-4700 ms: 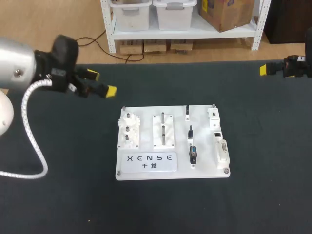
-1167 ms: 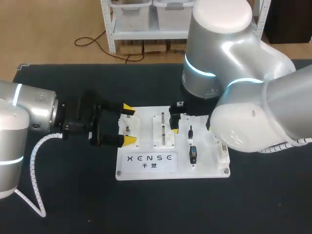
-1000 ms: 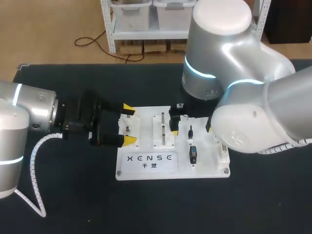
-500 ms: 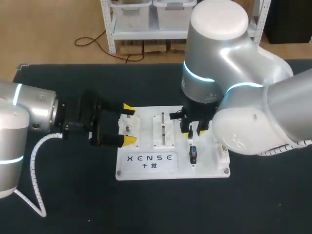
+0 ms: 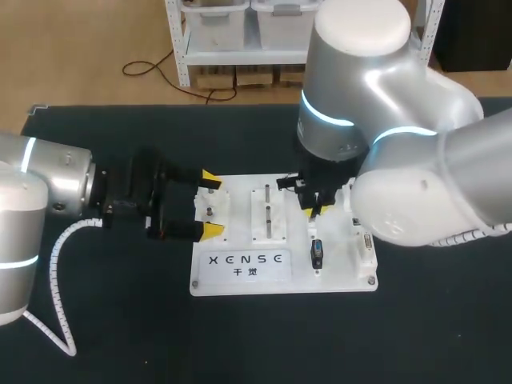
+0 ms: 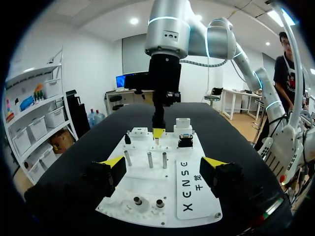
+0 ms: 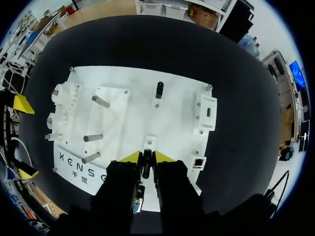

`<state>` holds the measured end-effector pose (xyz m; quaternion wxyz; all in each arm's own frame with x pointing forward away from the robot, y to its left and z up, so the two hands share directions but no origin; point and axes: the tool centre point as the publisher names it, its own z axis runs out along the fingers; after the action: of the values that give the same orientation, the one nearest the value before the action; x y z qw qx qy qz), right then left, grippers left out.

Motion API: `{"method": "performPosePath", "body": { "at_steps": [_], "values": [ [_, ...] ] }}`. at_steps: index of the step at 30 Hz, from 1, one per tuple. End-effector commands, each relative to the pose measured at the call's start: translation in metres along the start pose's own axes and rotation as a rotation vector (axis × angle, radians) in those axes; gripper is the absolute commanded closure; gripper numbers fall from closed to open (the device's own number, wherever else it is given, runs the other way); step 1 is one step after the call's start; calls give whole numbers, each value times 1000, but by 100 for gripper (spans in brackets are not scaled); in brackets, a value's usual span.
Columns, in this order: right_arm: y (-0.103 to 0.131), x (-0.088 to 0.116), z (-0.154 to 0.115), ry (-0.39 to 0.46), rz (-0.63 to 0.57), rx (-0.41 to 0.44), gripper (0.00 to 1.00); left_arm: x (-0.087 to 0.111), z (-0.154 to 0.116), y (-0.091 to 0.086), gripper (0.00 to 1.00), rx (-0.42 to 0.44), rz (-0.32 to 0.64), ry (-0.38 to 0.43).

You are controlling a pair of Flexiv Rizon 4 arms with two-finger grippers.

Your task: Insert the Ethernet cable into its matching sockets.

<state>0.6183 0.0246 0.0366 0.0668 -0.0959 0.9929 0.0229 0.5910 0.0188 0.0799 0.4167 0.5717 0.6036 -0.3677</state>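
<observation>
A white task board (image 5: pixel 240 284) lies mid-table. My right gripper (image 5: pixel 314 210) points straight down over its right half. In the right wrist view the right gripper (image 7: pixel 147 157) stands shut on a small black plug (image 7: pixel 146 167) standing up from the board (image 7: pixel 172 113). The square Ethernet socket (image 7: pixel 198 162) sits just beside it, near the board's edge. My left gripper (image 5: pixel 210 204) hangs open over the board's left end. In the left wrist view the left gripper (image 6: pixel 162 163) holds nothing, with the board (image 6: pixel 147 182) under it and my right gripper (image 6: pixel 158 129) ahead.
The board also carries a white gear block (image 5: pixel 210 214), upright metal pegs (image 7: pixel 93 138), another black plug (image 7: pixel 159 89), a white socket block (image 7: pixel 206 112) and a blue-faced connector (image 5: pixel 317 252). Dark table cloth lies all around the board.
My right gripper's fingers, wide apart a second ago, have closed in on the small black plug. My left arm has come down over the board's left end.
</observation>
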Motion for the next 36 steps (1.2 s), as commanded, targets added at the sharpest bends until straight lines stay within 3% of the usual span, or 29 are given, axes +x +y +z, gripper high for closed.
{"method": "performPosePath", "body": {
  "at_steps": [1, 16, 36],
  "values": [
    [-9, -1, -19, 1, -1, 8, 100, 2, 0, 0, 0, -3, 3, -5],
    [-64, 6, -22, 16, 71, 82, 100, 2, 0, 0, 0, -3, 3, -5],
    [-68, 19, -4, 55, 69, 99, 100, 2, 0, 0, 0, -3, 3, -5]
  ]
}}
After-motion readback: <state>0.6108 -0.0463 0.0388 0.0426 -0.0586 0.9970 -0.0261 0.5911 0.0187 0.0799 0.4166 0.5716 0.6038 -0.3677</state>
